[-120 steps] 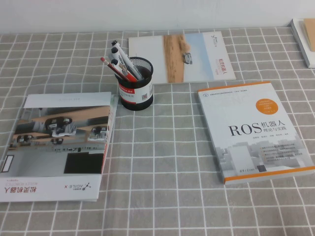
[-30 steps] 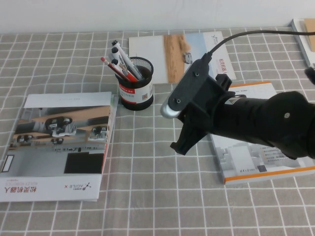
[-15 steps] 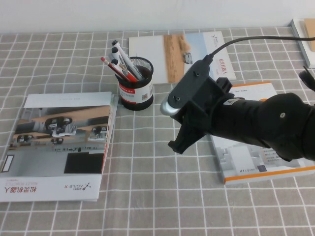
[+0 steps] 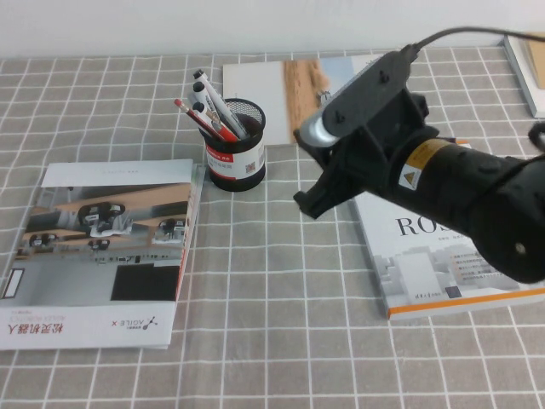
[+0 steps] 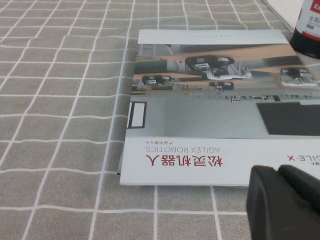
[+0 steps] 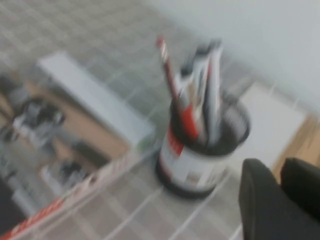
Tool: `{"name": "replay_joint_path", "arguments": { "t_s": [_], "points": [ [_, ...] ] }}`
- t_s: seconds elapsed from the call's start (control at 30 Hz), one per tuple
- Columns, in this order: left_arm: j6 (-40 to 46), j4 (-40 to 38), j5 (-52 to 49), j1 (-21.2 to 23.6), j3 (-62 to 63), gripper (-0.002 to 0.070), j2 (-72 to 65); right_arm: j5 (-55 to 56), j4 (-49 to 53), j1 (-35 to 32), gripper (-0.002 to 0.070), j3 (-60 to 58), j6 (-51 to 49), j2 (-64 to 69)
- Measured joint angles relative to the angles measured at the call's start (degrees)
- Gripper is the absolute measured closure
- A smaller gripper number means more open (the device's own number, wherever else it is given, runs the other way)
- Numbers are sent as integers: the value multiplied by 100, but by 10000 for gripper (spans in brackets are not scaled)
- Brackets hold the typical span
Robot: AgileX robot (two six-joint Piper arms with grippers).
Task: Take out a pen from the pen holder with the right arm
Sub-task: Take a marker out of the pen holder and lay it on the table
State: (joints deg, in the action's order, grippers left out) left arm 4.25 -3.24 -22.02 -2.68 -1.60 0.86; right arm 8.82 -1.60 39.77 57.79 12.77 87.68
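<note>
Starting at frame left, my left claw (image 5: 285, 200) sits pinched together and empty by the AgileX brochure (image 4: 102, 247). The pen holder (image 4: 236, 158) stands on the surface, upper centre-left, its pens (image 4: 213, 106) leaning up-left. My right claw (image 4: 311, 200) hovers right of it, holding nothing; how far it is open I cannot tell. I'd open it wide, come in above the rim, pinch one pen high and lift along its lean.

Right pincer (image 4: 309, 202) reaches forward; left pincer (image 5: 278, 174) closed, low.

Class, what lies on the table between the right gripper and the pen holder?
Bare checked cloth and part of a book, seen in the high view, between right gripper and pen holder. Left gripper hovers near the brochure.
</note>
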Motion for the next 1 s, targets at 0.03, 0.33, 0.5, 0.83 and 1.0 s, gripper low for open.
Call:
{"name": "replay_joint_path", "arguments": {
  "t_s": [0.03,0.33,0.5,0.83,1.0],
  "points": [
    [0,0,0,0,0,680,0,290,415,-38,615,-72,-296,-12],
    [0,0,0,0,0,680,0,2502,3570,-436,506,-449,-2355,250],
    [0,0,0,0,0,680,0,2699,3768,-448,318,-449,-2431,557],
    [0,0,0,0,0,680,0,3124,3819,-448,224,58,-1590,1283],
    [0,0,0,0,0,680,0,3140,3824,-448,225,595,-1484,1845]
  ]
}}
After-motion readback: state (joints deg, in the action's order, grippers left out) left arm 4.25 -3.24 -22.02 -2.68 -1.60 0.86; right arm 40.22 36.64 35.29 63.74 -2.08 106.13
